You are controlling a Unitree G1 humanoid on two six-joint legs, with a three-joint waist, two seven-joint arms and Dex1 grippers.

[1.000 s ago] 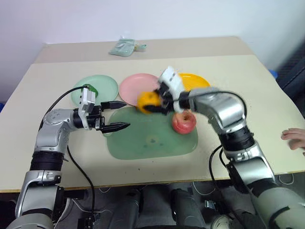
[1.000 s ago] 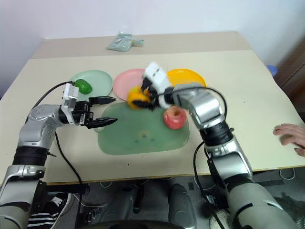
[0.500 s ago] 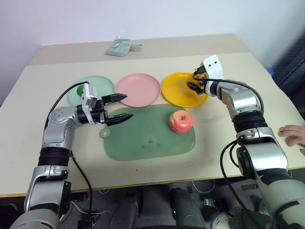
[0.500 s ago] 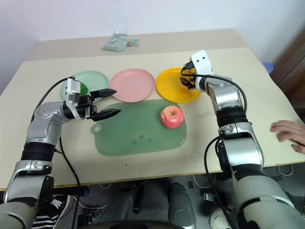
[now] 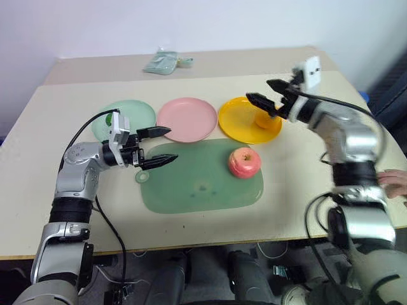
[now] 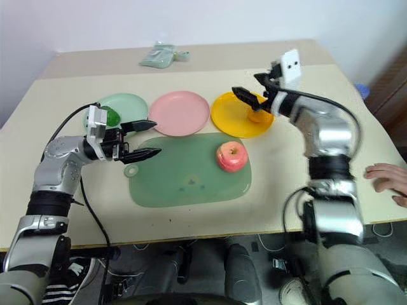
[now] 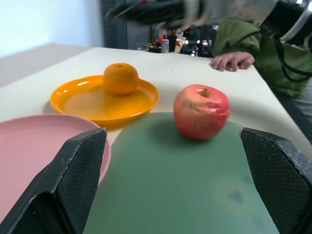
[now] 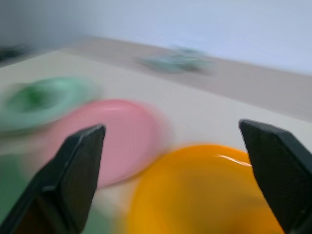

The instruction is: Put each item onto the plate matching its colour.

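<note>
On the worktop [image 5: 76,190] before you: three plates stand in a row on the far side of a pale green mat [image 5: 202,181].
Green plate [image 5: 137,114]: leftmost of the row; you can see the dark green piece [image 6: 112,117] lying on it, partly behind the left arm's wrist camera.
Pink plate [image 5: 187,119]: middle of the row, just beyond the mat's far edge.
Yellow-orange plate [image 5: 238,121]: right of the pink plate; your orange [image 7: 121,78] sits on it, toward its right side.
Apple [image 5: 245,162]: red-pink, upright on the right part of the mat, stem dimple up, near the yellow-orange plate but apart from it.
Left hand [image 5: 162,146]: released, fingers spread wide and gripping nothing; it hangs level over the mat's far left corner, pointing right toward the apple.
Right hand [image 5: 268,95]: released, fingers wide apart and empty; it hovers above the right side of the yellow-orange plate, over the orange without touching it, pointing left.
Pouch [image 5: 162,63]: a small pale green packet lying at the far edge of the worktop.
Person's hand [image 5: 394,183]: resting flat at the right edge of the worktop, well apart from the plates.
</note>
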